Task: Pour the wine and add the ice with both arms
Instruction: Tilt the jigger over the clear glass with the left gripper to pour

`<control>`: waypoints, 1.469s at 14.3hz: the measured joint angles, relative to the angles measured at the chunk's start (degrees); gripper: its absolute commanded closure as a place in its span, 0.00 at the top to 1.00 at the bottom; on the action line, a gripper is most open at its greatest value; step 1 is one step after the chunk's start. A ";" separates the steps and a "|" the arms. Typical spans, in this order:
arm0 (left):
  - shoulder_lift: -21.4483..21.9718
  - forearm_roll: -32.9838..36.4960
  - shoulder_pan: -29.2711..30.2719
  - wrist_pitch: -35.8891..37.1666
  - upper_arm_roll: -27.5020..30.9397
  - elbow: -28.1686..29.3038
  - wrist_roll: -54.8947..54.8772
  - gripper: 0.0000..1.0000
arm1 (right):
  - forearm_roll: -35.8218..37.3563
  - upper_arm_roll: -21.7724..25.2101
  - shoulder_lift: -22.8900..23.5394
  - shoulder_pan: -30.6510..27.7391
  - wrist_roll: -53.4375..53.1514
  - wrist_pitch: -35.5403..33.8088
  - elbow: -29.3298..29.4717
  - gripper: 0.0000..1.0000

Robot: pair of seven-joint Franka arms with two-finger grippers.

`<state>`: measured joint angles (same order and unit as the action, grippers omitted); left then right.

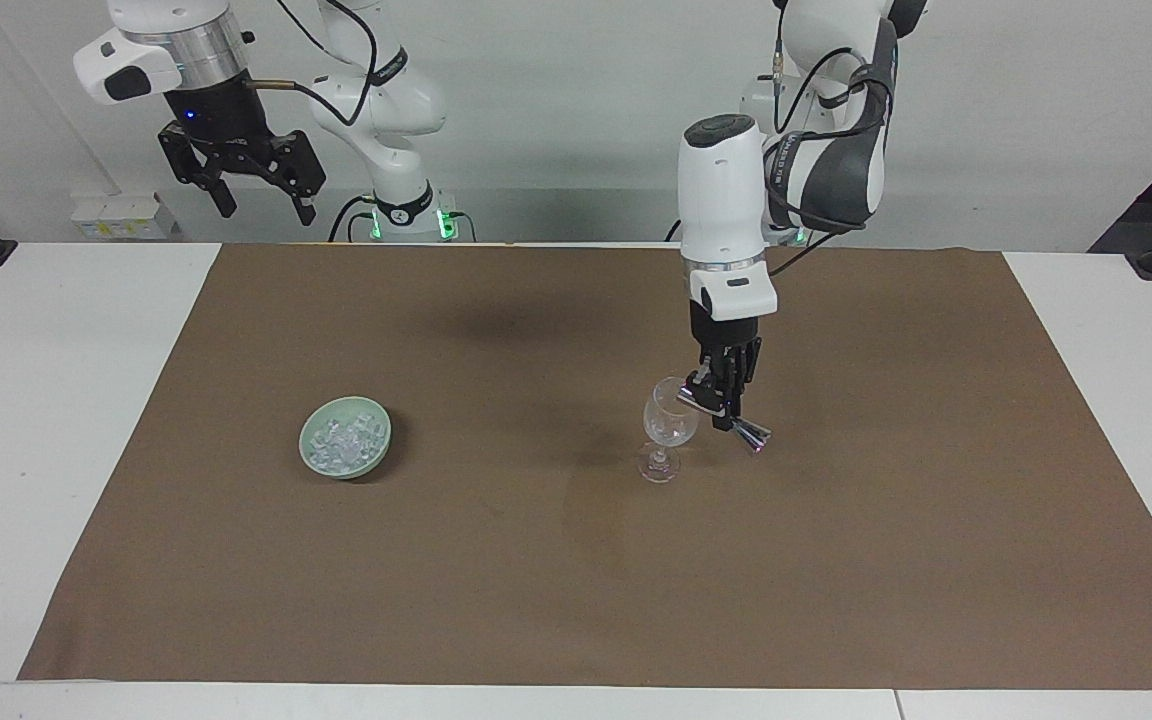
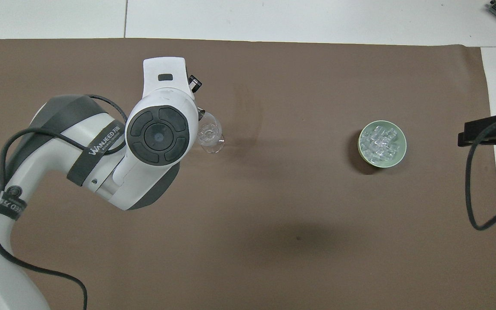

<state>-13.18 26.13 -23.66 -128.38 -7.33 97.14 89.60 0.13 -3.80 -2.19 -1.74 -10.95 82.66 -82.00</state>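
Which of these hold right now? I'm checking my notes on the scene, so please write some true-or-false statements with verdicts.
1. The left gripper is shut on a shiny metal jigger tilted at the clear stemmed wine glass. True.
2. The small clear ice cubes lie in the wine glass. False: they lie in the pale green round bowl.
3. The right gripper is open, raised above the table's edge. True.
4. The bowl stands toward the left arm's end of the brown mat. False: toward the right arm's end.
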 measured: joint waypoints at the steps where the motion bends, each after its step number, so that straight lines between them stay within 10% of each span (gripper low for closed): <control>1: 0.00 0.22 -0.11 0.00 -0.03 0.01 0.00 0.00 | 0.00 0.00 0.00 0.00 0.00 0.00 0.00 1.00; 21: 0.00 2.00 -0.72 0.05 0.03 0.55 0.00 0.00 | 0.00 0.00 0.00 0.00 0.00 0.00 0.00 1.00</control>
<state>-13.18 28.13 -24.39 -128.32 -7.30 97.68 89.60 0.13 -3.80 -2.19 -1.74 -10.95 82.66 -82.00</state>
